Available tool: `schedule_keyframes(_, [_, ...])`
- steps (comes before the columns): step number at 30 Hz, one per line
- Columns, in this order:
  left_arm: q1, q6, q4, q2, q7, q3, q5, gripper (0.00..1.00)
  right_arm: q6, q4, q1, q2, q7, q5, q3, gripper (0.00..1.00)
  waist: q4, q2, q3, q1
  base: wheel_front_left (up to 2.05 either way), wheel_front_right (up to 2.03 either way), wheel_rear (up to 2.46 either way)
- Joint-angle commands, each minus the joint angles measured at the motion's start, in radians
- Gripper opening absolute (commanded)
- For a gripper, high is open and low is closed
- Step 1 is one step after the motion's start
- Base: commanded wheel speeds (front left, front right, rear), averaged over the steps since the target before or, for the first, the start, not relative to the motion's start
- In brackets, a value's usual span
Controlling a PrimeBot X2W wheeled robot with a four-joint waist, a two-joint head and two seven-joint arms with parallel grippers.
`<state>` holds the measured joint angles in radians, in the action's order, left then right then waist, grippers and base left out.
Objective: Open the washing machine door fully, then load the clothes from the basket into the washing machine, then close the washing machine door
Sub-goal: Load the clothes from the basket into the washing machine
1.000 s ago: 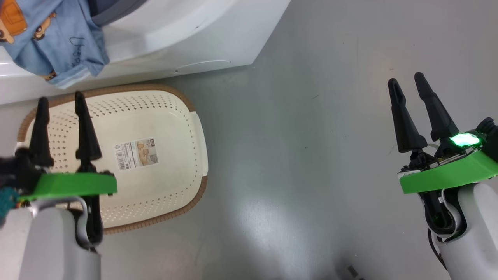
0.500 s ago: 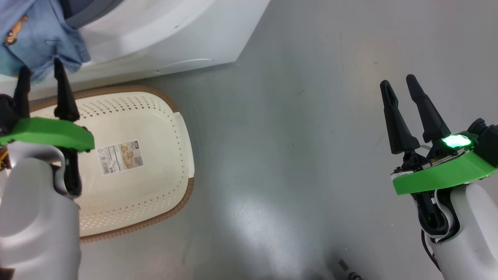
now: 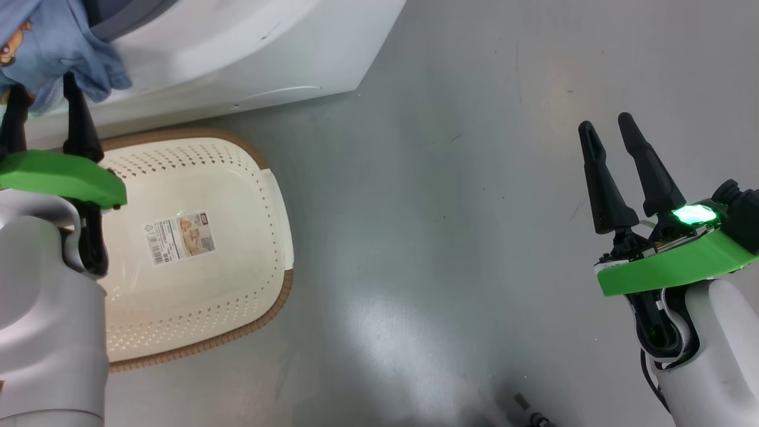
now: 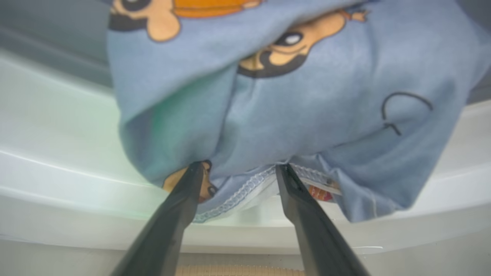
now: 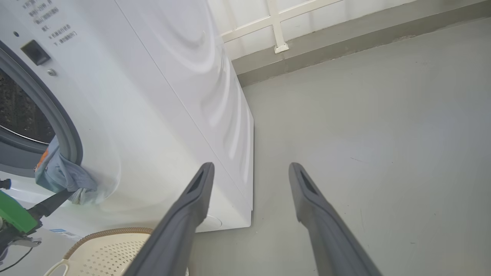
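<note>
Where the head view looks down, the clothes [image 3: 53, 41] are seen draped over the lip of the washing machine [image 3: 237, 53] at eleven o'clock, above the basket [image 3: 237, 178]. The left end effector [image 3: 42, 86] is held wide just beneath them. The right end effector [image 3: 605, 123], spread wide and empty, is kept at three o'clock.

Through the left wrist view, the hem is found at the open jaws, ungripped. Soft, light fabric is judged likely to sag, so a bunched fold above the hem should be pinched.

From the right wrist view, the garment is seen hanging from the grey gasket at nine o'clock.

Basket [image 3: 255, 196] before washing machine [image 3: 237, 47]
</note>
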<state>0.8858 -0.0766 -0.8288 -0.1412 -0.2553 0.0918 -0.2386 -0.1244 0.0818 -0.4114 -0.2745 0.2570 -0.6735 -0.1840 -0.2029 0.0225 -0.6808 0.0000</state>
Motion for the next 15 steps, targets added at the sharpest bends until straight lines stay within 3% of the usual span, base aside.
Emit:
schedule_keyframes(1, [0.022, -0.008, 0.040, -0.039, -0.006, 0.028, 0.005, 1.00, -0.006, -0.018, 0.018, -0.005, 0.005, -0.001, -0.017, 1.00, 0.001, 0.0000, 0.000, 0.0000, 0.00, 0.00, 0.00])
schedule_keyframes(2, [0.020, -0.008, 0.049, -0.036, -0.006, 0.033, 0.004, 0.78, -0.006, -0.018, 0.017, -0.005, 0.005, 0.000, -0.017, 1.00, 0.001, 0.0000, 0.000, 0.0000, 0.00, 0.00, 0.00])
schedule_keyframes(3, [0.015, -0.009, 0.058, -0.033, -0.006, 0.036, 0.005, 0.35, -0.006, -0.017, 0.016, -0.005, 0.005, -0.001, -0.018, 1.00, 0.002, 0.0000, 0.000, 0.0000, 0.00, 0.00, 0.00])
schedule_keyframes(4, [0.008, -0.011, 0.067, -0.029, -0.006, 0.037, 0.007, 0.00, -0.006, -0.017, 0.016, -0.005, 0.005, -0.001, -0.018, 1.00, 0.003, 0.0000, 0.001, 0.0000, 0.00, 0.00, 0.00])
schedule_keyframes(15, [-0.126, -0.029, 0.198, 0.020, -0.006, 0.042, 0.024, 0.00, -0.006, -0.011, 0.023, -0.006, 0.005, -0.001, -0.015, 1.00, 0.022, 0.0000, 0.023, 0.0000, 0.00, 0.00, 0.00])
